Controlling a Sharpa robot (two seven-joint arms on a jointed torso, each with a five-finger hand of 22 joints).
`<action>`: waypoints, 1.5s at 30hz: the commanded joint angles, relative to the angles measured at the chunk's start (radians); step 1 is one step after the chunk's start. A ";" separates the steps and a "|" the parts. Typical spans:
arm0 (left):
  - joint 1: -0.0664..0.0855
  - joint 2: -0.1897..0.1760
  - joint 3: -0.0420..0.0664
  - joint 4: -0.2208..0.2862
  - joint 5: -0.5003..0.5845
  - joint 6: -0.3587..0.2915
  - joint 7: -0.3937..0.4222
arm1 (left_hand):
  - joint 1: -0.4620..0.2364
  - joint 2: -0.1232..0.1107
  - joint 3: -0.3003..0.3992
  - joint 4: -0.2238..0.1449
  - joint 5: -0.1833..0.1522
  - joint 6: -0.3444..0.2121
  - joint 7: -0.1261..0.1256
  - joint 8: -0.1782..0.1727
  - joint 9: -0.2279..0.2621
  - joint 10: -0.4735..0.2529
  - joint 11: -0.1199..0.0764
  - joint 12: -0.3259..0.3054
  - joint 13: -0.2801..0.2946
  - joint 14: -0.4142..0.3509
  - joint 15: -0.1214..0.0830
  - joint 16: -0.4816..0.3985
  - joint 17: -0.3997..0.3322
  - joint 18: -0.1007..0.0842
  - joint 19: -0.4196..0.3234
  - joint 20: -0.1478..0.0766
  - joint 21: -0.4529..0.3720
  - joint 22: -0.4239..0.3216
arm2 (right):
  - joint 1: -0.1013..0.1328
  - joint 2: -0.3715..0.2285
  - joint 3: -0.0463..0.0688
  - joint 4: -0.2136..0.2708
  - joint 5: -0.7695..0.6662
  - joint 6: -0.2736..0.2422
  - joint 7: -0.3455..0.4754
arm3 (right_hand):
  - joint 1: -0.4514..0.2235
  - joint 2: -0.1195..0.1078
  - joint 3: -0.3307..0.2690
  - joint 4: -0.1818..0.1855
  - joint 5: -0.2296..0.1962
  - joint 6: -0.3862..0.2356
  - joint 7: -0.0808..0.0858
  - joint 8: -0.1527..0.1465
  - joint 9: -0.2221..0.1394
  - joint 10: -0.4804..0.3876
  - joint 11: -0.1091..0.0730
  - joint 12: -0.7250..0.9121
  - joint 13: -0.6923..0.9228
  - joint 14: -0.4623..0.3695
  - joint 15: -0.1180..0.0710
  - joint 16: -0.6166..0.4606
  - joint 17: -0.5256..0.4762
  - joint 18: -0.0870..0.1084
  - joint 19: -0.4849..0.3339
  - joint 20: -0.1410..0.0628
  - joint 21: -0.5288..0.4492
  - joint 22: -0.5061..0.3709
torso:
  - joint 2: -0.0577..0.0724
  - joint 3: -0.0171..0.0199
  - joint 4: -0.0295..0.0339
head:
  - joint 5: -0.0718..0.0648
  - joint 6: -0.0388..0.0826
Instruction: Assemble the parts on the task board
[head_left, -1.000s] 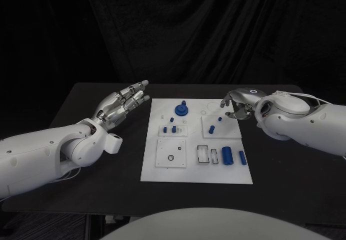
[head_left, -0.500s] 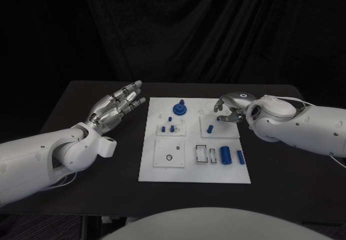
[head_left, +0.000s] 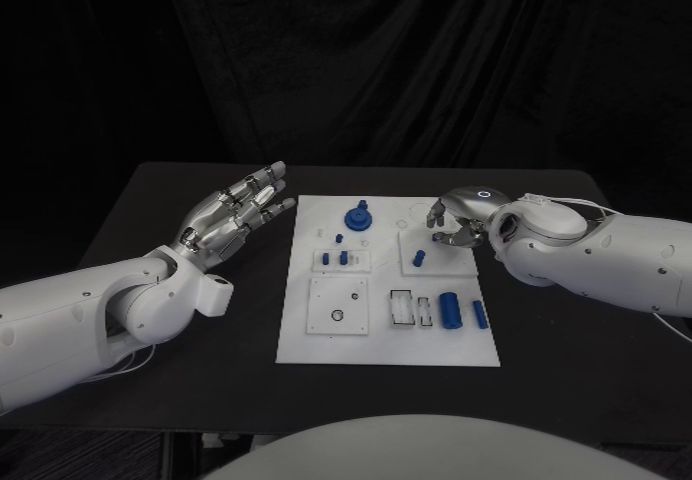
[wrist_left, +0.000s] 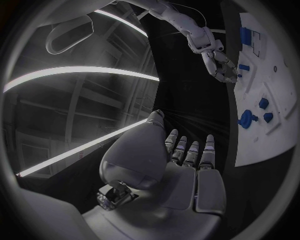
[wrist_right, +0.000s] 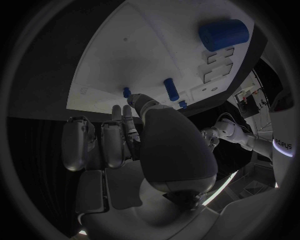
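The white task board (head_left: 335, 340) lies mid-table. On it are a blue gear-like part (head_left: 358, 217), small blue pegs (head_left: 338, 258), an upright blue peg (head_left: 418, 258), a thick blue cylinder (head_left: 451, 310) and a thinner one (head_left: 479, 315). My right hand (head_left: 459, 222) hangs over the board's far right part with its fingers curled downward. In the right wrist view a small blue piece (wrist_right: 127, 92) sits at my fingertips (wrist_right: 129, 111); I cannot tell whether it is pinched. My left hand (head_left: 235, 212) hovers left of the board's far corner, fingers spread, holding nothing.
The black table (head_left: 577, 330) runs around the board on all sides. Empty recesses (head_left: 411, 307) lie beside the thick cylinder, and a square plate with a round hole (head_left: 342, 305) takes up the board's near left.
My right hand has edged slightly leftward over the board's far right part. My left hand keeps the same spread pose. The parts on the board have not moved.
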 joint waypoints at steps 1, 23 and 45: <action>-0.001 0.004 0.001 0.001 0.009 0.026 0.025 | 0.008 -0.001 -0.002 -0.008 0.004 -0.008 0.002 -0.006 -0.001 0.000 0.006 0.001 -0.001 0.001 0.010 0.005 0.001 0.017 0.002 0.010 0.005 0.001 | -0.003 -0.002 0.001 0.001 -0.010 -0.012 0.002 | -0.013 0.001 0.004 -0.002 0.014 0.008 0.000 0.005 0.002 0.011 0.002 0.007 -0.002 0.009 -0.001 0.007 0.071 0.004 0.009 0.001 0.008 0.196 | -0.001 0.0006 -0.0017 | 0.002 0.000; -0.002 0.012 0.001 0.002 0.009 0.016 -0.003 | 0.020 0.006 -0.003 -0.040 0.027 -0.002 0.027 -0.003 -0.002 0.001 0.015 0.009 0.000 0.025 0.035 0.016 0.007 0.022 0.029 0.040 0.015 0.017 | -0.027 0.011 0.001 -0.018 -0.010 -0.020 0.008 | -0.026 0.006 0.004 0.002 0.016 0.014 -0.006 0.015 0.010 0.025 -0.004 0.020 -0.006 0.010 -0.003 0.009 0.067 0.004 0.011 -0.001 0.008 0.196 | -0.001 -0.0005 -0.0003 | -0.001 0.000; -0.004 0.020 0.001 -0.002 0.009 0.010 -0.023 | 0.031 0.007 0.003 -0.057 0.043 0.001 0.036 -0.003 -0.002 0.005 0.028 0.018 0.001 0.030 0.045 0.020 0.008 0.022 0.035 0.049 0.016 0.020 | -0.040 0.029 0.001 -0.045 -0.010 -0.056 0.034 | 0.012 0.048 0.022 -0.050 0.042 0.085 0.014 0.095 0.082 0.080 -0.026 0.040 -0.029 0.011 -0.020 0.012 0.058 0.000 0.023 -0.017 0.024 0.201 | -0.003 0.0002 -0.0007 | 0.008 0.000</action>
